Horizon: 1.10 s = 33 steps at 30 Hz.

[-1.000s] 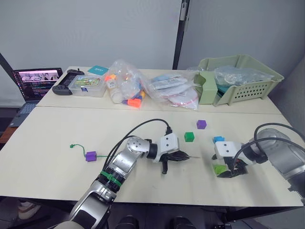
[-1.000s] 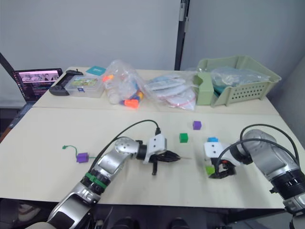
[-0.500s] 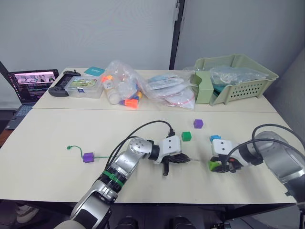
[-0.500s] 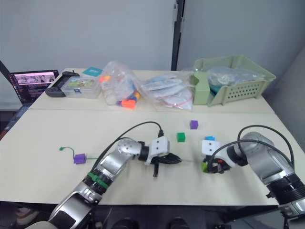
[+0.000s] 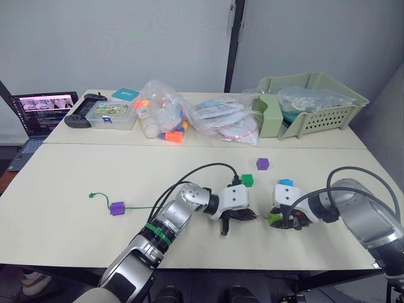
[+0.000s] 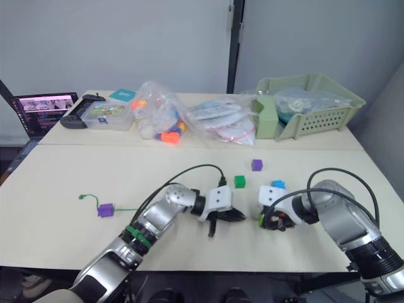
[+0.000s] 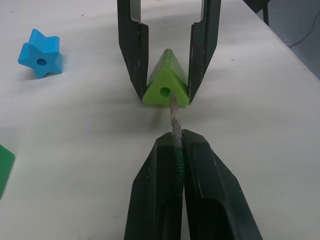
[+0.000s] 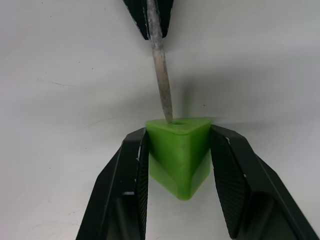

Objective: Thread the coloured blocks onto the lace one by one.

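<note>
My right gripper is shut on a lime green triangular block, held just above the table with its hole facing my left gripper. That gripper is shut on the green lace near its stiff tip, and the tip's point sits at the mouth of the block's hole. The lace trails left across the table through a purple block to its looped end. Loose on the table lie a dark green block, a second purple block and a blue star-shaped block.
A laptop stands off the table's left edge; on the back table stand a clear box, plastic bags with orange toys and a pale green basket. Black cables loop over both wrists. The table's front edge is close behind the grippers.
The two grippers have closed in on each other: the right one carried the lime block leftward, the left one moved right, and the lace tip now meets the block's hole.
</note>
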### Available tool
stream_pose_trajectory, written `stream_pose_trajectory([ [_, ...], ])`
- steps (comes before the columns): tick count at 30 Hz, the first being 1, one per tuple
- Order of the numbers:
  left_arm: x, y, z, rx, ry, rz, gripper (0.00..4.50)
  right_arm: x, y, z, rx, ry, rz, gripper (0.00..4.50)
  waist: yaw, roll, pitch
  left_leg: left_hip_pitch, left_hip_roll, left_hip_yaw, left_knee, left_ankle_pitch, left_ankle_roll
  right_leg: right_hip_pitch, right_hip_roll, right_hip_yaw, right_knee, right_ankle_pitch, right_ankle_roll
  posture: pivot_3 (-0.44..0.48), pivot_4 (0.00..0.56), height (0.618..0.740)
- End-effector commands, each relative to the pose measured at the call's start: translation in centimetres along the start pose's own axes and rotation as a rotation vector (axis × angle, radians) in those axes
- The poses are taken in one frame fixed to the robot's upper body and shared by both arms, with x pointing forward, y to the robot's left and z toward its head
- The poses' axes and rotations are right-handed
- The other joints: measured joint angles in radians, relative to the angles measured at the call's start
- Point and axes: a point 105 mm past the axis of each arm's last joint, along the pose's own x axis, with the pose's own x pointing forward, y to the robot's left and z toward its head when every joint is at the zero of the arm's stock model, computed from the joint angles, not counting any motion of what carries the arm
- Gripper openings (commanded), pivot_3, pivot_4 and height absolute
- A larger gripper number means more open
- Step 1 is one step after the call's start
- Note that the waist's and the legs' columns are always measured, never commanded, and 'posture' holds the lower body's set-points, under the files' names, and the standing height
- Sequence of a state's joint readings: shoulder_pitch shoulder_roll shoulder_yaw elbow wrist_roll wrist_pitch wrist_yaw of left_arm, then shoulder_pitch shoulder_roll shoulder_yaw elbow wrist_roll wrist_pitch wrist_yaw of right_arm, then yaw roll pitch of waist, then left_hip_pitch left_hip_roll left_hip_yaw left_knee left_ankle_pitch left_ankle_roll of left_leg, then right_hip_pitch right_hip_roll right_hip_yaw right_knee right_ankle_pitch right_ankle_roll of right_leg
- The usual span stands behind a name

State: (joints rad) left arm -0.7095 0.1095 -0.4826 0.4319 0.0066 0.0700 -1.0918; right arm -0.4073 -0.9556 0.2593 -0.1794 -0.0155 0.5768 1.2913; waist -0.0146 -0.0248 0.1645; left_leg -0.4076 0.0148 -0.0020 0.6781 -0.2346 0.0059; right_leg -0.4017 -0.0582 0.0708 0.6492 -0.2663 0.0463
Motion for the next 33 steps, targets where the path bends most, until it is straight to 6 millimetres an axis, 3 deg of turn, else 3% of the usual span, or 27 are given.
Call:
stream_pose_trajectory([
  [1, 0.5, 0.2, 1.5, 0.040, -0.038, -0.009, 0.00, 0.8, 1.3, 0.0, 0.019, -0.014, 0.055, 1.28, 0.000, 0.000, 0.000, 0.000, 0.000, 0.000, 0.000, 0.000, 0.000, 0.000, 0.000, 0.000, 0.000, 0.000, 0.000, 0.000, 0.150, 0.737],
  [25, 4.1, 0.5, 2.4, 0.035, -0.083, -0.011, 0.00, 0.3, 1.8, -0.2, 0.056, -0.023, 0.036, 1.28, 0.003, 0.000, 0.000, -0.001, -0.001, 0.000, 0.000, 0.000, 0.000, 0.000, 0.000, 0.000, -0.001, 0.000, 0.000, 0.000, 0.150, 0.737],
  [33, 2.9, 0.6, 1.5, 0.041, -0.050, -0.009, 2.60, 0.4, 1.7, -0.1, 0.058, -0.027, 0.035, 1.28, 0.003, 0.000, 0.000, -0.001, -0.001, 0.000, 0.000, 0.000, 0.000, 0.000, 0.000, 0.000, 0.000, 0.000, 0.000, 0.000, 0.150, 0.737],
])
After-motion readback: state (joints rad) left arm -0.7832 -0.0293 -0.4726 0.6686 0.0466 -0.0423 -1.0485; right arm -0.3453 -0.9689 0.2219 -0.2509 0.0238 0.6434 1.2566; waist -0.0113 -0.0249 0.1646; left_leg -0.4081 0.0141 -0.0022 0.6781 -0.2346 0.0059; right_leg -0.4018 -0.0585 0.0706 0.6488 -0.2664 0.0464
